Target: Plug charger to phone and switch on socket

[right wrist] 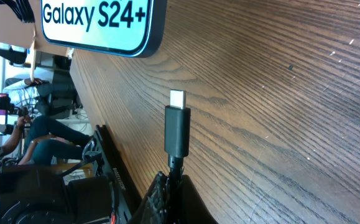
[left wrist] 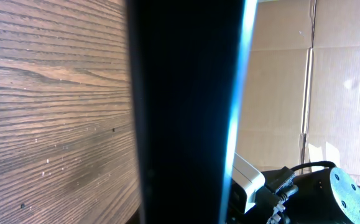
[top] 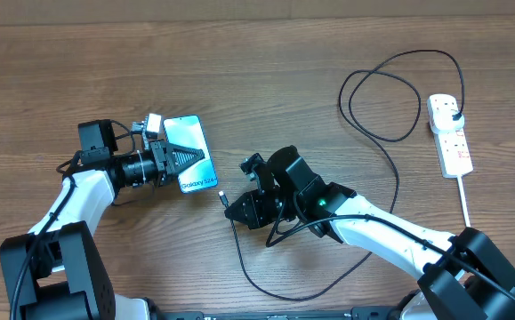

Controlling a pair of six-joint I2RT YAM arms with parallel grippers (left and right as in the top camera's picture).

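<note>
Left gripper (top: pixel 184 160) clamped shut on phone (top: pixel 190 133), likely bracing it for insertion. Right gripper (top: pixel 237 209) pinched shut on charger (right wrist: pixel 177 127) just behind tip, aimed at phone's bottom edge, not touching. Socket (top: pixel 453 147) well apart, far right.

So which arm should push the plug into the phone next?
Right. The right gripper pinches the charger just behind its connector tip, which points toward the phone. The left gripper is busy holding the phone.
</note>
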